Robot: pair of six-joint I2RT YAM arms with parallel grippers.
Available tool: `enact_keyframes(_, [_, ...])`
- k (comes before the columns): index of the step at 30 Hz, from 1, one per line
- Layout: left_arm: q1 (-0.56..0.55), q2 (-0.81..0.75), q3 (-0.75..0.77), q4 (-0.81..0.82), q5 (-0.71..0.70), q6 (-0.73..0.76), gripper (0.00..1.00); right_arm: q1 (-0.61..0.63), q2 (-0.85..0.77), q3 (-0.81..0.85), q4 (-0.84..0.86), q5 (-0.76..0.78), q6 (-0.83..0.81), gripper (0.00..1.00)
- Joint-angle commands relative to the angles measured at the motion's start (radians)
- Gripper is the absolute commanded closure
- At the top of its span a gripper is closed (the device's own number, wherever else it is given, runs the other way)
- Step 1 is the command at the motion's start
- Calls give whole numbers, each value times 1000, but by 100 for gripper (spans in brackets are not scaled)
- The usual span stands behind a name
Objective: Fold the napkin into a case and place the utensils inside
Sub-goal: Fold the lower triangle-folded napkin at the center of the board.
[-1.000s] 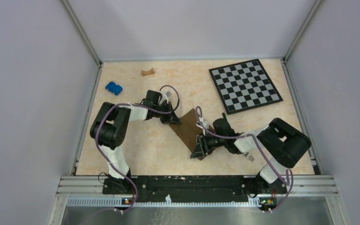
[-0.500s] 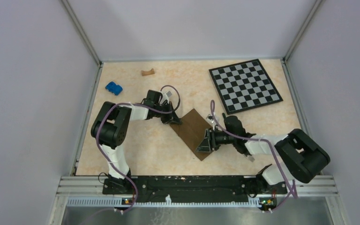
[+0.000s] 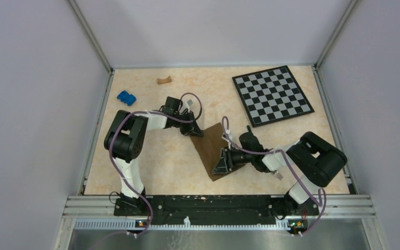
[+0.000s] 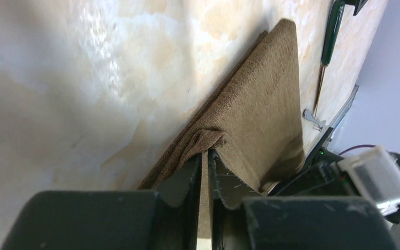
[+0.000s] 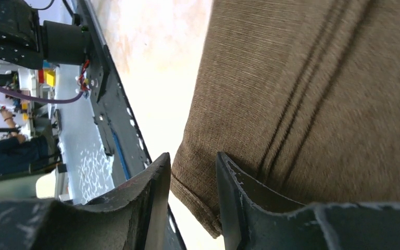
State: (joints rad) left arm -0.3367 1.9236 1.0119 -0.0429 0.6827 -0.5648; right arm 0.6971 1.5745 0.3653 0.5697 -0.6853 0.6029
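While the napkin [image 3: 211,150] lies folded into a narrow strip, diagonal at the middle of the desk [image 3: 161,166], you have one end effector at each of its two ends.

Materials and shapes:
- The cloth is dark brown with a fine ribbed weave. The right wrist view shows parallel dark lines running along it where the layers overlap. The left wrist view shows stacked layer edges along one long side and a rounded far corner.
- The desk surface is smooth, pale beige and marbled.
- A checkerboard [image 3: 272,95], flat and black-and-white, lies at the far right, well apart from the cloth.
- A small blue block [image 3: 126,97] and a stubby tan piece [image 3: 163,80] lie at the far left.
- A slim screwdriver [image 4: 335,23] with a dark green handle lies on the desk beyond the strip's far corner.

Position of the cloth against the end effectors:
- The left end effector [image 3: 196,131] is at the strip's far, left-hand end. Its jaws stand almost together, and the cloth is puckered into a raised ridge at their tips. A thin fold runs down between the fingers [image 4: 187,179], so you are pinching the napkin there.
- The right end effector [image 3: 222,164] is at the near end. Its jaws stand partly apart. The corner edge of the strip sits in the gap, with bright desk showing between the cloth and one finger. The cloth is not clamped there.
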Motion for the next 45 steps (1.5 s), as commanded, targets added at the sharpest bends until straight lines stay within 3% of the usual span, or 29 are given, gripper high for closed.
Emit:
enact_keyframes(1, [13, 71, 61, -139, -176, 100, 81, 94, 149, 70, 6, 72, 11, 62])
enact_keyframes(6, [2, -20, 93, -201, -203, 122, 68, 167, 247, 253, -53, 74, 0, 64])
enact_keyframes(11, [-16, -153, 88, -260, -180, 138, 51, 134, 153, 332, -144, 73, -13, 59])
enact_keyframes(15, [-15, -239, 44, -276, -188, 138, 47, 133, 137, 357, -192, 5, -47, 57])
enact_keyframes(19, [-14, -243, -9, -236, -190, 107, 59, 159, 146, 370, -168, -13, -51, 59])
enact_keyframes(24, [-8, -159, -41, -199, -269, 82, 76, 203, 199, 388, -73, -88, -21, 79])
enact_keyframes(27, [-7, -88, -45, -170, -292, 70, 86, 214, 239, 385, -33, -100, -23, 82])
enact_keyframes(35, [-4, 0, -68, -128, -313, 54, 90, 216, 337, 305, 9, -115, -37, 78])
enact_keyframes(45, [-2, -9, 5, -196, -334, 100, 90, 162, 55, 287, -239, -3, -138, 67])
